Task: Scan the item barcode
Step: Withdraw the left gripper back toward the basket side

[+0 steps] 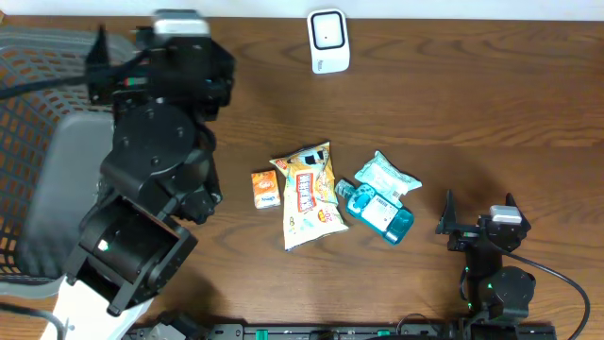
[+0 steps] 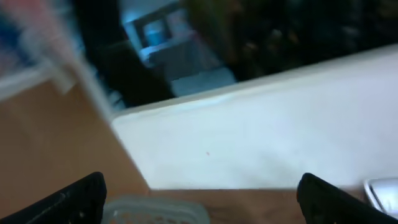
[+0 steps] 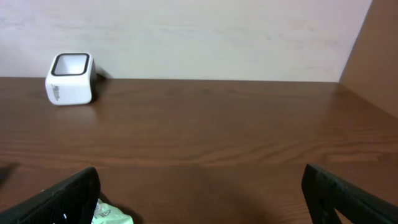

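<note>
Holds left gripper (image 2: 202,196) wide apart and empty at far left beside basket (image 1: 28,104), right gripper (image 3: 199,180) likewise spread at near right. Finds snack bag (image 1: 310,194), orange box (image 1: 265,189) and teal pack (image 1: 377,212) mid-table, scanner (image 1: 328,40) far.

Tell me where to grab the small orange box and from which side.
Come from above onto the orange box; it lies flat. Probably pinch its two short ends, since the yellow snack bag crowds its right long side.
</note>
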### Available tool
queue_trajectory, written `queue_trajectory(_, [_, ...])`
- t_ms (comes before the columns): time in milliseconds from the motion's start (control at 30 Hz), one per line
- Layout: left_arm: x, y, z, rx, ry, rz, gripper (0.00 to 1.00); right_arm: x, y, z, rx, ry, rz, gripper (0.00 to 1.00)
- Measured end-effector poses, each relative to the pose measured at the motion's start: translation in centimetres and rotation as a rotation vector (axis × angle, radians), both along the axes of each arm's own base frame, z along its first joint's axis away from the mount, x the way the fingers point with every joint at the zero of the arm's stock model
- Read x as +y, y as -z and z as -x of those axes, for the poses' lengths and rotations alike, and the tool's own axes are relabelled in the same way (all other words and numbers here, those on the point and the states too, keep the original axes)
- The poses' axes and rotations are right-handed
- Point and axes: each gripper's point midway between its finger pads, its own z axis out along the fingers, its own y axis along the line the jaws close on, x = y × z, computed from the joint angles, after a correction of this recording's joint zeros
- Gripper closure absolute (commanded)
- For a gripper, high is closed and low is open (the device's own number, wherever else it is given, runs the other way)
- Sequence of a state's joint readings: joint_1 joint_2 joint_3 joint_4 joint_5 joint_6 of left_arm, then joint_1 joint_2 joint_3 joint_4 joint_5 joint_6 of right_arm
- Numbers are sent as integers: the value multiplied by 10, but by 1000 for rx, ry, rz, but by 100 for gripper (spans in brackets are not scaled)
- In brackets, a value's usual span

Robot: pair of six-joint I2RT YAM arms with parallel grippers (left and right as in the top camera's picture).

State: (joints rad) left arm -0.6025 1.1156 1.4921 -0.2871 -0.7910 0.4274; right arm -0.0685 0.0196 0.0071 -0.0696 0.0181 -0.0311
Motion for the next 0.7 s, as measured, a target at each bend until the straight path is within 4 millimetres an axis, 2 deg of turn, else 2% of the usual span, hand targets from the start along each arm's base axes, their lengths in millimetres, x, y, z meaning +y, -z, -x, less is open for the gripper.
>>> queue_trajectory(167, [-13, 6, 1, 41, 100, -69, 2, 0, 0, 0, 0, 0, 0, 1])
queue_trajectory(300, [-11, -1, 11, 19, 132, -53, 2, 2, 0, 0, -3, -9, -43, 1])
queue_trajectory(500, [4, -14, 38, -36, 157, -16, 2, 16, -1, -1, -23, -58, -408, 1])
queue_trajectory(600, [14, -21, 54, -80, 158, 9, 2, 34, -4, 0, -9, -147, -605, 1])
queue_trajectory(700, [24, -28, 69, -122, 161, 34, 2, 57, -7, 4, 32, -272, -728, 1])
